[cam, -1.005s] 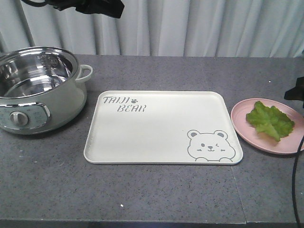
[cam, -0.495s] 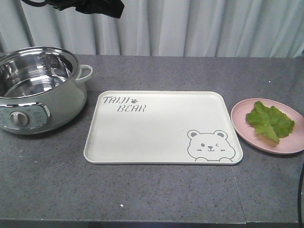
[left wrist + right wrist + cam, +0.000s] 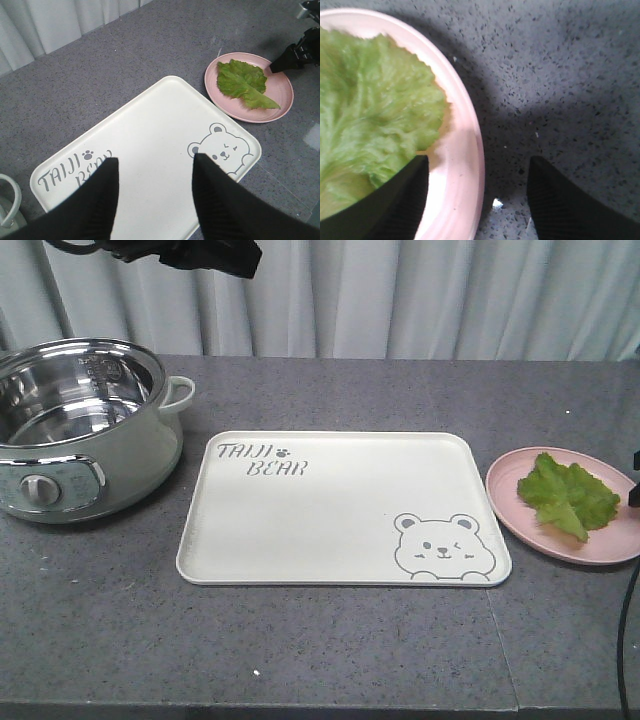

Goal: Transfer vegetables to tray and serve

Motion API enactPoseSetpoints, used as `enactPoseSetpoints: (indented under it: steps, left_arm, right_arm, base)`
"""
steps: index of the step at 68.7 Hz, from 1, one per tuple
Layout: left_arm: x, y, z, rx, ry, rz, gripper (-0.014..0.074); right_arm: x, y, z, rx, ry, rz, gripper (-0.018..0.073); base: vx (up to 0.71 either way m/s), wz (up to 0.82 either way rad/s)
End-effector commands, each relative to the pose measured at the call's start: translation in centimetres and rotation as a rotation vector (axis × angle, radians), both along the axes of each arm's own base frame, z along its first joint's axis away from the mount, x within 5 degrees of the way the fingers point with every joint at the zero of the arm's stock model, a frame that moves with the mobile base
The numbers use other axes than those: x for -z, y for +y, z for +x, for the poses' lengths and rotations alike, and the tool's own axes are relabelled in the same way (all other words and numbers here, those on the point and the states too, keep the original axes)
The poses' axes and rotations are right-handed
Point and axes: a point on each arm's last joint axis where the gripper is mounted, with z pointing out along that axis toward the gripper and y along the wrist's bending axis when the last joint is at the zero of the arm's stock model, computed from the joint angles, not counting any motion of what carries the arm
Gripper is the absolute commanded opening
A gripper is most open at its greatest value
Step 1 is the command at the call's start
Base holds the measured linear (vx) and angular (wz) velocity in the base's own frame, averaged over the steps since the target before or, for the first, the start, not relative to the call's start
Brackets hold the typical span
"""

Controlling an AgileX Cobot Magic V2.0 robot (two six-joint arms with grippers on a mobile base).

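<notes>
Right hand (image 3: pixel 477 162) re-entered at edge of pink plate (image 3: pixel 500 490), spread wide astride rim, gripping nothing. Lettuce leaf (image 3: pixel 567 495) lies on plate, beside tray (image 3: pixel 330 530) on table (image 3: pixel 300 640). Left hand (image 3: pixel 155 160) gapes wide over tray, empty.

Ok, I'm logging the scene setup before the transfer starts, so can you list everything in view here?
tray: one, cream-white with grey lettering and a bear drawing, middle of the table, nothing on it
lettuce leaf: one, bright green, lying on the pink plate
pink plate: one, pink, right of the tray and touching it
electric pot: one, pale green outside and shiny steel inside, left of the tray, no lid
table: one, speckled grey, under everything
curtain: one, pale grey-white, behind the table
left gripper: one, black, open, above the tray
right gripper: one, black, open, at the plate's edge, one finger over the plate and the other over the table
</notes>
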Motion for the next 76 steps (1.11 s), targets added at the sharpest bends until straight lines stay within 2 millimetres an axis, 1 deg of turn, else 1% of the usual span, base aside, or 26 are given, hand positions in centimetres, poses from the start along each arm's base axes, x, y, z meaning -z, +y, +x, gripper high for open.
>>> enactPoseSetpoints:
  steps: [1, 13, 23, 26, 46, 59, 64, 68, 76]
  left_arm:
    - [-2.3, 0.5, -1.8, 0.006, -0.068, -0.066, 0.0324]
    - [-2.3, 0.5, -1.8, 0.006, -0.068, -0.066, 0.0324]
    - [-2.3, 0.5, -1.8, 0.005, -0.069, -0.065, 0.0324]
    - [-2.3, 0.5, -1.8, 0.005, -0.069, -0.065, 0.0324]
    - [-2.3, 0.5, -1.8, 0.005, -0.069, -0.065, 0.0324]
    - [-2.3, 0.5, -1.8, 0.005, -0.069, -0.065, 0.0324]
    - [-2.3, 0.5, -1.8, 0.005, -0.069, -0.065, 0.0324]
    - [-2.3, 0.5, -1.8, 0.005, -0.069, -0.065, 0.0324]
    - [-2.3, 0.5, -1.8, 0.005, -0.069, -0.065, 0.0324]
  right_arm:
    - [-2.2, -0.1, 0.1, 0.013, -0.069, -0.022, 0.042]
    - [-1.3, -0.2, 0.3, 0.009, -0.042, -0.006, 0.0408]
    - [-0.8, -0.2, 0.3, 0.003, -0.019, 0.009, 0.0335]
    - [-0.6, -0.1, 0.3, 0.001, -0.013, 0.013, 0.0301]
    - [-0.6, -0.1, 0.3, 0.0, -0.01, 0.016, -0.0013]
    - [-0.6, -0.1, 0.3, 0.002, -0.011, 0.017, -0.001]
    - [-0.9, -0.2, 0.3, 0.014, -0.026, 0.014, -0.0008]
    - [-1.5, -0.2, 0.3, 0.034, -0.057, 0.015, -0.0008]
    - [-3.5, -0.6, 0.0, 0.097, -0.15, 0.041, -0.0007]
  base:
    - [0.0, 0.0]
    - [0.0, 0.0]
    - [0.0, 0.0]
    - [0.0, 0.0]
    - [0.0, 0.0]
    - [0.0, 0.0]
    - [0.0, 0.0]
    - [0.0, 0.0]
    - [0.0, 0.0]
